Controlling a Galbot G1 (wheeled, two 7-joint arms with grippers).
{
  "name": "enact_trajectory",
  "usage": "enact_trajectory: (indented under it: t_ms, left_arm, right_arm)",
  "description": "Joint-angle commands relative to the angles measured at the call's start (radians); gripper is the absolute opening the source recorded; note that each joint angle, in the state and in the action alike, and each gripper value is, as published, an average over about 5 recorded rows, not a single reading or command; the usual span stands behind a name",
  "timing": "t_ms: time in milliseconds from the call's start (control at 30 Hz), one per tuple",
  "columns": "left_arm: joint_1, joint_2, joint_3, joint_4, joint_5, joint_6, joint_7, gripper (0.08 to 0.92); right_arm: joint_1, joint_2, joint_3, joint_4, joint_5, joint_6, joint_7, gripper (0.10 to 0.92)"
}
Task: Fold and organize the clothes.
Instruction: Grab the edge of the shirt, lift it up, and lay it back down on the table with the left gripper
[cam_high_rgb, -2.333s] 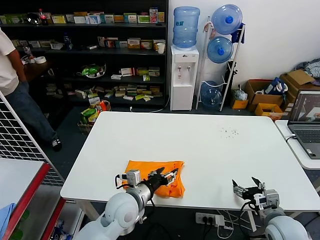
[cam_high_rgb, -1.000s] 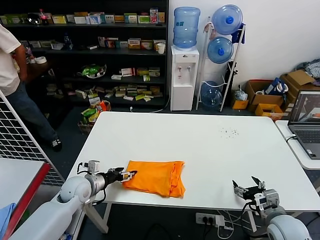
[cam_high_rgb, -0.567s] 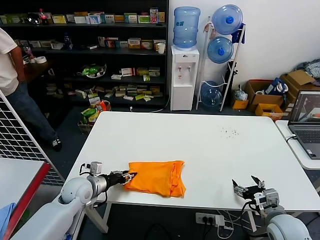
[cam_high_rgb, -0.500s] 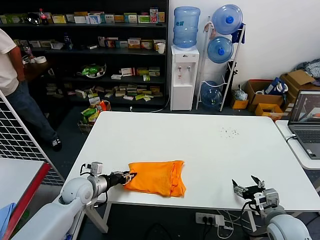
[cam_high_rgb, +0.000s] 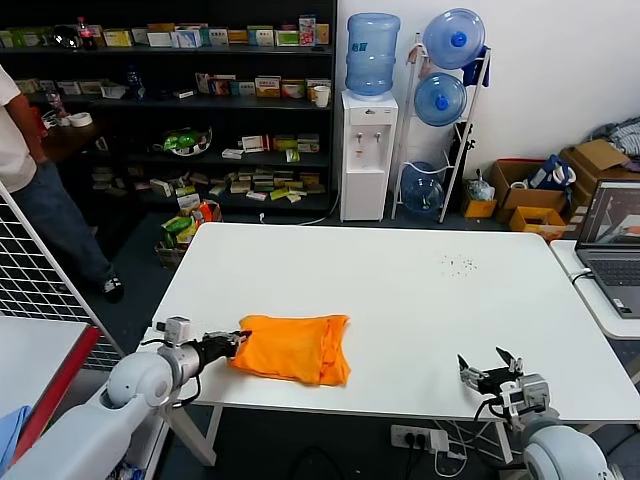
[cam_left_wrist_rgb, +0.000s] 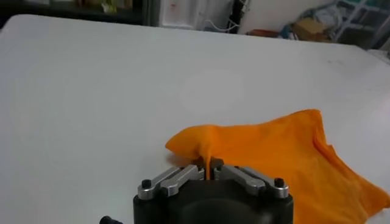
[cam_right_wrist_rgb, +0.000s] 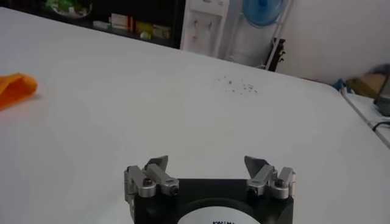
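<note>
The clothes, a bright orange T-shirt (cam_high_rgb: 290, 347), lie folded in a compact bundle near the front left of the white table (cam_high_rgb: 400, 290). My left gripper (cam_high_rgb: 235, 344) is at the bundle's left edge, shut on a pinch of orange cloth. In the left wrist view the T-shirt (cam_left_wrist_rgb: 286, 152) rises into a peak that runs down between the closed left gripper (cam_left_wrist_rgb: 207, 165). My right gripper (cam_high_rgb: 488, 368) rests open at the table's front right edge, away from the shirt. The right wrist view shows the right gripper (cam_right_wrist_rgb: 207, 164) with nothing in it and a bit of the T-shirt (cam_right_wrist_rgb: 15, 87) far off.
A laptop (cam_high_rgb: 612, 240) sits on a side table at right. A person (cam_high_rgb: 30, 180) stands at far left by dark shelves (cam_high_rgb: 180, 110). A water dispenser (cam_high_rgb: 367, 150) and a bottle rack (cam_high_rgb: 445, 110) stand behind the table. A wire rack (cam_high_rgb: 40, 280) flanks my left.
My left gripper has closed on the shirt's left edge and pulled it leftward; the whole bundle has slid left along the table. The right arm has barely moved.
</note>
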Motion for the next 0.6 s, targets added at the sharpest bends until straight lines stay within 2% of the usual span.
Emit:
enact_trajectory:
  t_ms: [33,300,600]
  left_arm:
    - [0.002,0.196,-0.046,0.048,0.181,-0.041,-0.035,0.13]
    - [-0.013,0.334,-0.056,0.146,0.437,-0.048,-0.017,0.13]
    - [-0.014,0.449,-0.078,0.212,0.617,-0.105,-0.01,0.13]
  right_arm:
    - [0.044,-0.001,-0.06,0.0,0.0,-0.003,0.01,0.823]
    - [0.097,0.007,-0.124,-0.014,-0.011,-0.006,0.009,0.823]
    - [0.138,0.05,-0.194,-0.038,-0.041,0.012,0.005,0.823]
